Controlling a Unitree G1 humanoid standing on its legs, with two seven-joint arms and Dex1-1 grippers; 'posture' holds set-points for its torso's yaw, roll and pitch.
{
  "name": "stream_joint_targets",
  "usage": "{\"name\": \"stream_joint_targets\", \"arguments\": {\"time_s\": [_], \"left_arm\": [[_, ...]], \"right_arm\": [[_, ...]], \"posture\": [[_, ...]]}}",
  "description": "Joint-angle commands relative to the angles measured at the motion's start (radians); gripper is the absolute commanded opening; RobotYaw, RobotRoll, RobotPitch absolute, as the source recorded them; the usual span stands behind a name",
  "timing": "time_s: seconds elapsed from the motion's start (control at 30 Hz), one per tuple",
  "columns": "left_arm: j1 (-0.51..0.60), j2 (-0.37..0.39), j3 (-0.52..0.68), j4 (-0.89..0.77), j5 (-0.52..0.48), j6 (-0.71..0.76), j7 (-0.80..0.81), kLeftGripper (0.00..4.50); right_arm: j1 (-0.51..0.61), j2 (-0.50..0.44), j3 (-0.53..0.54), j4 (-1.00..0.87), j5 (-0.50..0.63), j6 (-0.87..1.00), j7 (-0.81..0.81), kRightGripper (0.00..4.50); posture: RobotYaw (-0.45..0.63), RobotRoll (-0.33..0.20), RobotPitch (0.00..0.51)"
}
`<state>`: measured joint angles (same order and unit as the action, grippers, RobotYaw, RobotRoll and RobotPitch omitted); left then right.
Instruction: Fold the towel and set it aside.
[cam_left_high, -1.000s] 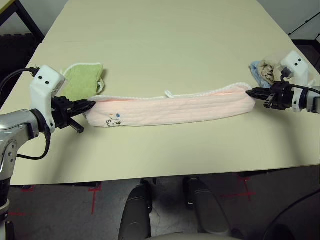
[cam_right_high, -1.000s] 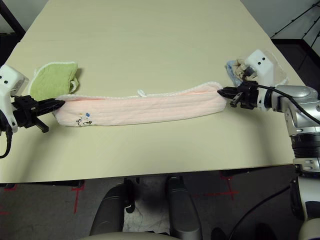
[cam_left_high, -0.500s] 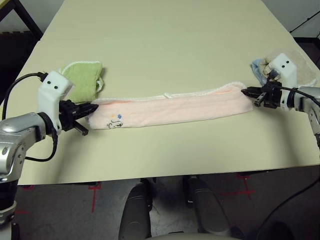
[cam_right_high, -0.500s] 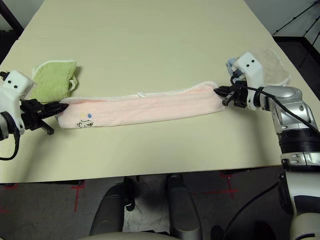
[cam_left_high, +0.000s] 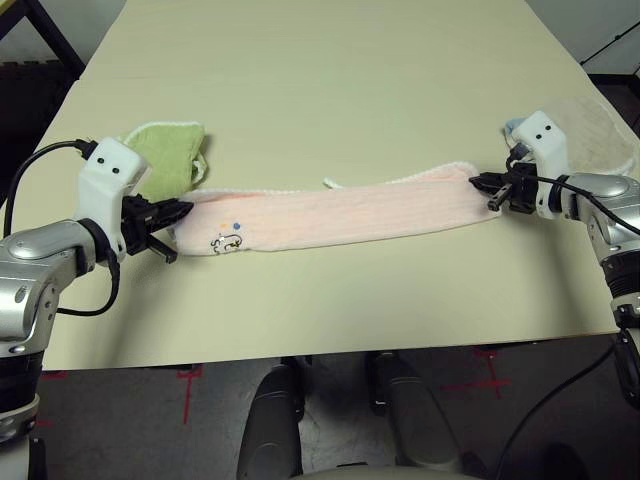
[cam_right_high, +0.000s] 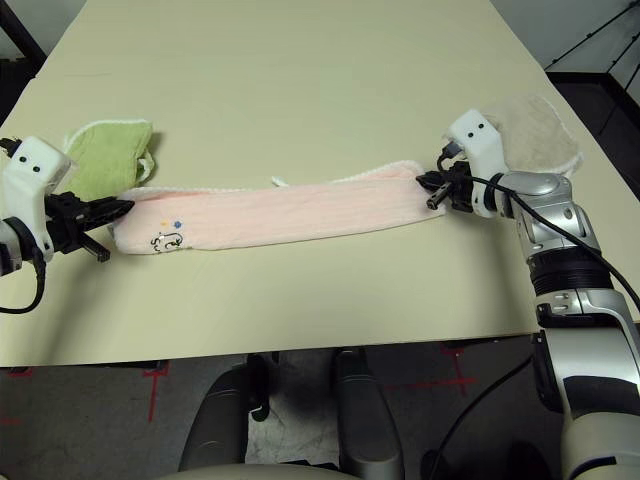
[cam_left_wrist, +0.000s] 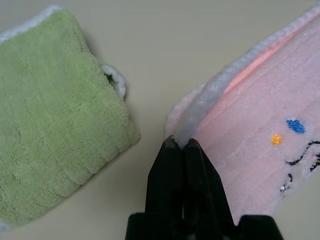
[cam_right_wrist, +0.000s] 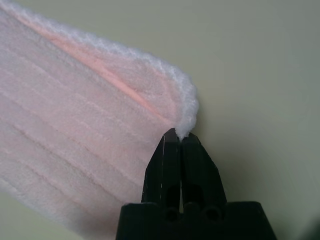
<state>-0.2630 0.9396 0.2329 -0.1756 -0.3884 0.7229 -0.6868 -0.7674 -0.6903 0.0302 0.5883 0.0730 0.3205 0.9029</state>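
Both arms are holding the long fluffy pink towel (cam_left_high: 340, 212) between them, each end effector pinching a white-edged corner.

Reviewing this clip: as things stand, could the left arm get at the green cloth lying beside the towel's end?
Probably not yet. The green cloth lies close by the left gripper with bare table between, but its fingers are shut on the towel corner, so it would have to let go first.

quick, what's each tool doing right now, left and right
Left tool: closed on the towel, at its white-edged corner.
Right tool: closed on the towel's opposite corner.
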Motion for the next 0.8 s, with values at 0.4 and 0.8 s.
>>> {"name": "stream_joint_targets", "arguments": {"time_s": [0.4,0.8], "left_arm": [[0.045,0.008,0.09,-0.059,-0.036,0.093,0.0,4.48],[-0.143,-0.155,0.124,-0.061,-0.097,0.114,0.132,4.48]], "right_arm": [[0.033,-0.025,-0.079,-0.055,0.055,-0.007,0.008,4.5],[0.017,0.151,-0.07,-0.207,0.124,0.064,-0.076,4.5]], "posture": [[-0.13,0.0,0.243],[-0.11,0.0,0.228]]}}
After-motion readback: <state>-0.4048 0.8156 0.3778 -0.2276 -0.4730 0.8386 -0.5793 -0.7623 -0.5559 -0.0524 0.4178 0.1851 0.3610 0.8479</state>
